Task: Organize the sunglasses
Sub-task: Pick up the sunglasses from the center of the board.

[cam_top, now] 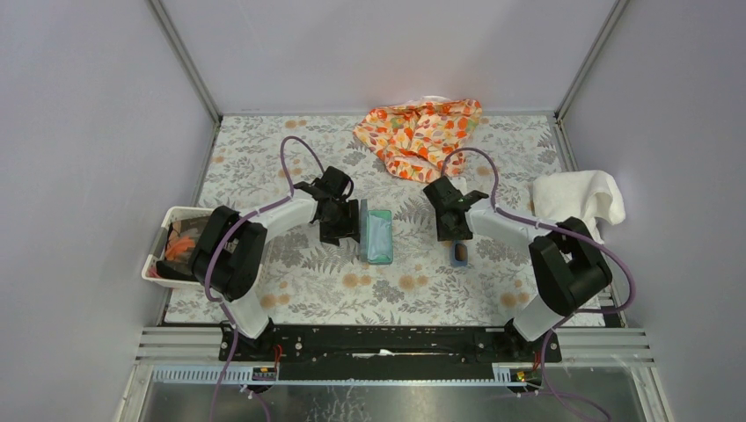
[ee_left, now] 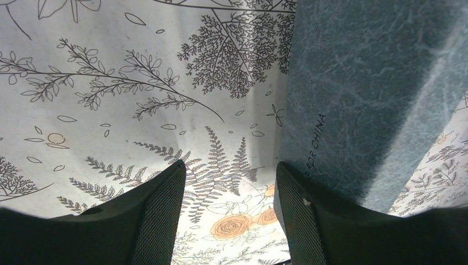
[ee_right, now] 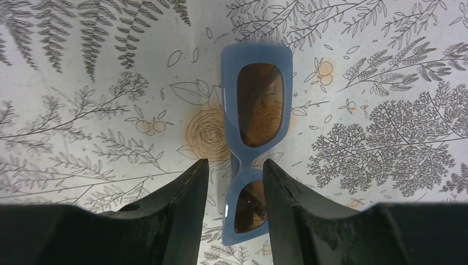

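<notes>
Sunglasses (ee_right: 256, 138) lie flat on the floral surface (cam_top: 396, 294), blue frame and brown lenses plain in the right wrist view, and the right tool (ee_right: 234, 185) is directly over them! Its fingers (ee_right: 179, 204) stand apart, one on each side of the narrow bridge, with the lens nearest the wrist showing in the gap. They straddle the frame but no squeeze is visible, so call it spread with nothing held. From above, the pair sits right of centre on the surface, just in front of that tool and well apart from the case (cam_top: 379, 236). Over to the left tool (ee_left: 229, 185): also spread wide, only printed surface between its two pads (ee_left: 160, 215), nothing gripped. Its right-hand pad is hard by the grey-green wall of the case, touching or just short of it, I cannot tell which. The case lies mid-surface, teal inside facing up, its long side running away from the arms. Farther back, an orange cloth (cam_top: 420, 134) is bunched at the far edge, a white cloth (cam_top: 576, 198) sits at the right edge, and a white bin (cam_top: 180, 211) holds clutter at the left.
</notes>
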Available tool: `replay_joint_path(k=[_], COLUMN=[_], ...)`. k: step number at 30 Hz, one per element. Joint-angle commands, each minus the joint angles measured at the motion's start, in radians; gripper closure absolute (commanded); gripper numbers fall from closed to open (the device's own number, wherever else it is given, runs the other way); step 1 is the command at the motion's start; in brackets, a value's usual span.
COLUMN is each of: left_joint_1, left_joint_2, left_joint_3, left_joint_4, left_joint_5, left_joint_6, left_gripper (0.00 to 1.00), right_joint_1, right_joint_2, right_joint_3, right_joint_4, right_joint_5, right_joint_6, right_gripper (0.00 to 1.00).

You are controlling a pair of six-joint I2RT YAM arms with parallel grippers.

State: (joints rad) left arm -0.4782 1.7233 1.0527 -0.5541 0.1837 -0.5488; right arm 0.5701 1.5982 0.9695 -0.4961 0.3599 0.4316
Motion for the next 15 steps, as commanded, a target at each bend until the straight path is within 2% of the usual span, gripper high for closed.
replay_joint_path(k=[1, 9, 15], left_joint_1=[-0.008, -0.008, -0.008], left_joint_2=[0.011, 0.018, 0.018], left_joint_3=[0.019, 0.028, 0.027], left_joint_4=[0.001, 0.001, 0.001], left_joint_5=[-0.001, 0.005, 0.005], left_joint_6=[0.011, 0.015, 0.019], left_gripper=[0.34, 0.34, 0.34], right_joint_1=[0.014, 0.014, 0.014], right_joint_2=[0.029, 0.074, 0.091], right_joint_3=[0.039, 0.041, 0.052], right_joint_4=[-0.033, -0.007, -0.005], right_joint_5=[0.091, 0.1, 0.106], right_joint_6=[0.029, 0.033, 0.029], right_gripper=[0.53, 0.57, 0.68])
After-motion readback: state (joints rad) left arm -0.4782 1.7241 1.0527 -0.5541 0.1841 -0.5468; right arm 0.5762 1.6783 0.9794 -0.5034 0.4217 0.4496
